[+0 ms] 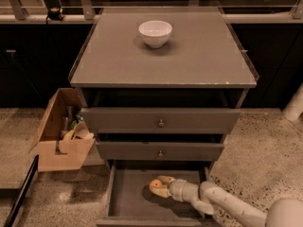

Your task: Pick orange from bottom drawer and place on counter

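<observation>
In the bottom drawer [127, 198], hand [162, 186] at the orange [154, 185]; bowl [155, 33] on counter [201, 56]

No legible text or markings

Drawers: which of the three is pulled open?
The bottom drawer, pulled far out, with the gripper at the orange inside; the two knobbed drawers above aren't.

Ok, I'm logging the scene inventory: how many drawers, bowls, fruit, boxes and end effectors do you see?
Drawers: 3, top drawer, middle drawer, bottom drawer pulled open.
Bowls: 1, white bowl on the counter.
Fruit: 1, orange in the bottom drawer.
Boxes: 1, cardboard box.
End effectors: 1, end effector at the orange.
Total: 7.
</observation>
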Tool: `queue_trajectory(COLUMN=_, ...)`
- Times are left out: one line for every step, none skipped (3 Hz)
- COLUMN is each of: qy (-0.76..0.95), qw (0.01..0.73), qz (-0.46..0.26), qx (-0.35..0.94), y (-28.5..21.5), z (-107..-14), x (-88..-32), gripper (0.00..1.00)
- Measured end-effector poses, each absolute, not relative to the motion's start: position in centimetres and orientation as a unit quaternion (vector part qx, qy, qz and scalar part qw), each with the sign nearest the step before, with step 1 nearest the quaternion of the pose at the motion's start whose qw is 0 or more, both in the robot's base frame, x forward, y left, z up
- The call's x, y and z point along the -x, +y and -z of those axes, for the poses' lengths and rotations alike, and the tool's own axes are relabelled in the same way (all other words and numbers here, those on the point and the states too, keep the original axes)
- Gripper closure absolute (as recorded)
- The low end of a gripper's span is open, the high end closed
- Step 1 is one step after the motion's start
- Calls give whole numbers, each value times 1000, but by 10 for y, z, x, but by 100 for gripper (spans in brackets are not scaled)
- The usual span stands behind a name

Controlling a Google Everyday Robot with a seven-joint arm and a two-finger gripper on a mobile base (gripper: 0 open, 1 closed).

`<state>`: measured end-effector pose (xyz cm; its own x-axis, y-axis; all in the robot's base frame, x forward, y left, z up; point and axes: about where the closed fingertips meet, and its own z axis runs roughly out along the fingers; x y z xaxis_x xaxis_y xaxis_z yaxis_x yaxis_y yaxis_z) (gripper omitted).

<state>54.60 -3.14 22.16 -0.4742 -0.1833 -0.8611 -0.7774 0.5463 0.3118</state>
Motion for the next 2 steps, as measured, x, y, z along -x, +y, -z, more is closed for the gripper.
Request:
queue_trajectory(qy=742, qw=408, qz=-414, qx=333, y=-24, z=-255, x=-531, gripper=100)
queue_trajectory(qy=711, qw=396, qz=-450, qx=368, y=-18, z=-297, x=-518, gripper=100)
